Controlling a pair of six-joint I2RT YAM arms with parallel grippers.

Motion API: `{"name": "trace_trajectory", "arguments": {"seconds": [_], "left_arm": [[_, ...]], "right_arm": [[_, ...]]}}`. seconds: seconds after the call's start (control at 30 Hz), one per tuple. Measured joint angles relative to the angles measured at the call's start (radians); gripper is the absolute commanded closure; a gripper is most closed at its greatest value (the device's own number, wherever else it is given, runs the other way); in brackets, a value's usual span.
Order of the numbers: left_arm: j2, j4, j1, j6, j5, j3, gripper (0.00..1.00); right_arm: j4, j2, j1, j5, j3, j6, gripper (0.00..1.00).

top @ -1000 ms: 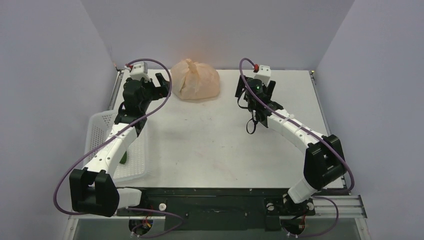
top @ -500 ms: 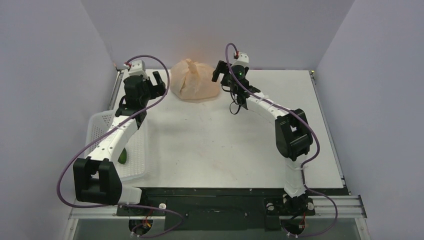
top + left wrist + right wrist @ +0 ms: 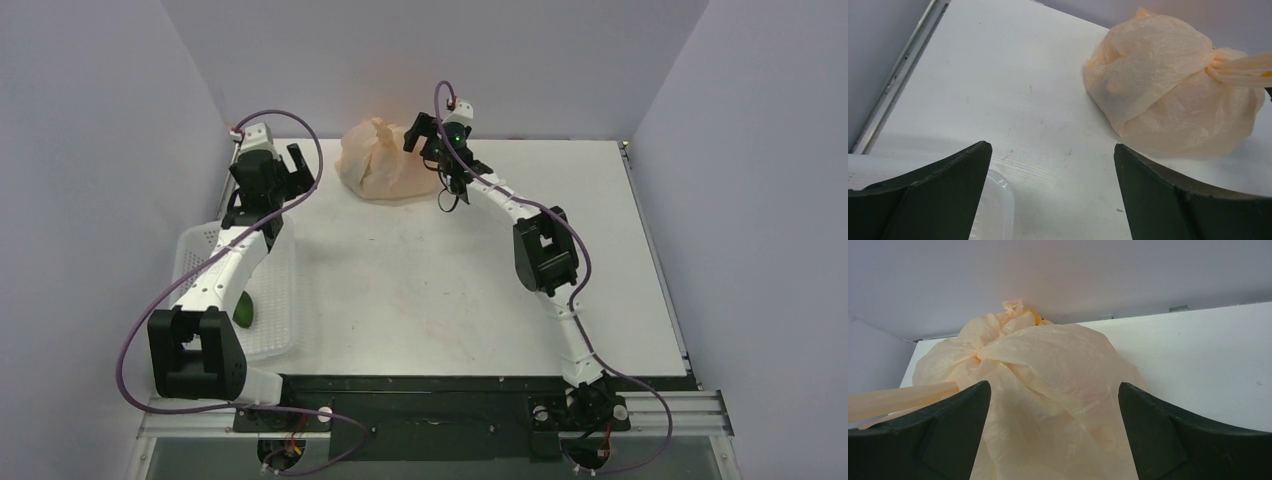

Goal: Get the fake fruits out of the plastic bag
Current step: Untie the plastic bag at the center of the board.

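Observation:
The peach-orange plastic bag sits knotted shut at the back of the table. A green fake fruit shows in the white basket; what is inside the bag is hidden. My right gripper is open at the bag's right upper side. In the right wrist view the bag fills the gap between the wide-apart fingers of the right gripper. My left gripper is open and empty, left of the bag and apart from it. In the left wrist view the left gripper hangs over bare table, with the bag ahead to the right.
A white mesh basket lies at the table's left edge under the left arm, with a green object in it. Its rim shows by the left finger. The back wall stands close behind the bag. The bag's handles stick out sideways.
My right arm has swung left and back, from the table's right half up to the bag. My left gripper has drawn a little left, away from the bag.

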Motion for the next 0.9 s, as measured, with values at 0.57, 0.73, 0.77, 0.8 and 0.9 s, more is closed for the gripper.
{"name": "trace_trajectory", "arguments": {"seconds": [0.57,0.73,0.77,0.8,0.9], "left_arm": [[0.042,-0.011,-0.071,-0.023,0.155,0.02,0.11],[0.047,-0.014,-0.098,-0.013,0.163,0.023,0.11],[0.051,-0.015,-0.098,-0.012,0.163,0.025,0.12],[0.054,-0.016,-0.098,-0.011,0.164,0.027,0.11],[0.065,-0.019,-0.096,-0.011,0.183,0.035,0.11]], "right_arm": [[-0.043,0.074,0.057,-0.003,-0.002,-0.034,0.61],[-0.021,0.012,0.065,-0.043,-0.17,-0.032,0.85],[-0.015,-0.007,0.066,-0.055,-0.202,-0.031,0.88],[-0.007,-0.029,0.068,-0.065,-0.233,-0.03,0.92],[0.021,-0.101,0.072,-0.1,-0.329,-0.031,0.97]]}}
